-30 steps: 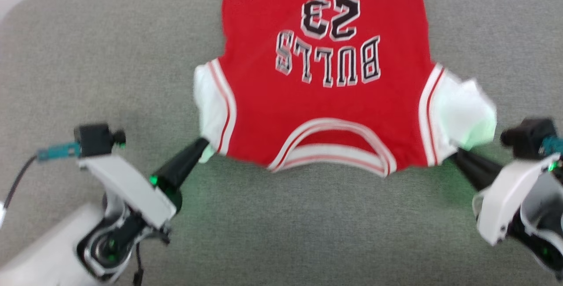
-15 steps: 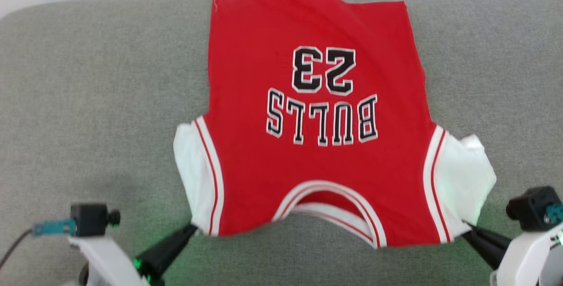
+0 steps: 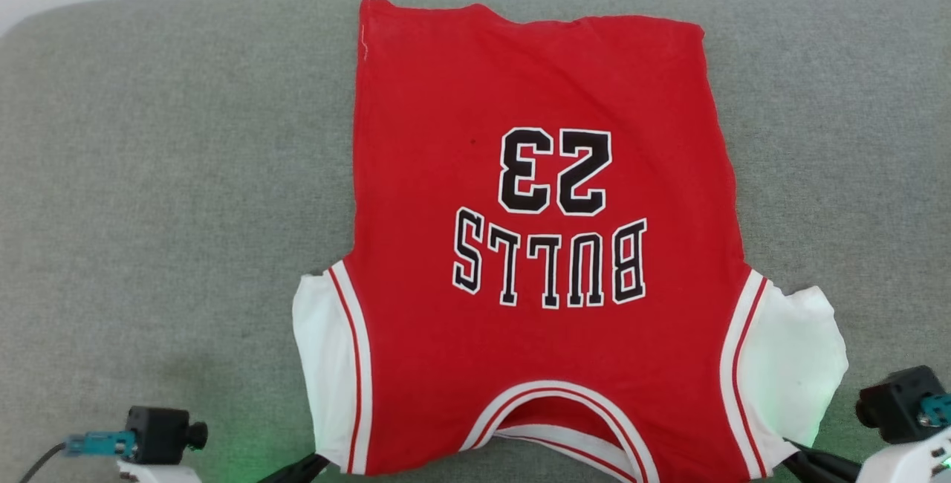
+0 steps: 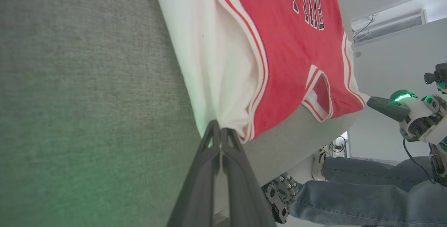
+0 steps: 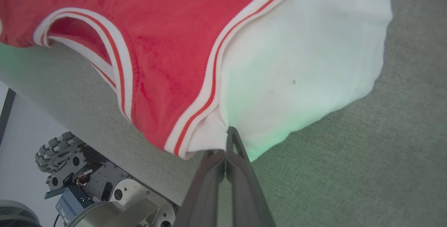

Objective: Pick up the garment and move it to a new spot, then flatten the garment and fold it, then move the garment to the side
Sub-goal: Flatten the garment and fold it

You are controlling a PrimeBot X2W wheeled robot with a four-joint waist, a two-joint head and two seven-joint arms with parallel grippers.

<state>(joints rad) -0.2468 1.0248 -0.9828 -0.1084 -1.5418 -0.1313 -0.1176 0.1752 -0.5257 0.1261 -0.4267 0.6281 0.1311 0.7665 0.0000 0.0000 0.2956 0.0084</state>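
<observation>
Garment lies spread on grey cushion, collar nearest the robot; left gripper and right gripper each pinch a white sleeve corner; advise equal, low, outward tension to flatten without skew.

A red garment with white sleeves lies spread flat on a grey surface covered with woven cloth, its number 23 and the word BULLS facing up. The hem of the garment lies close to the far edge of this surface, and its collar end is at the near edge. Bare grey cloth shows on both sides of the garment.
</observation>
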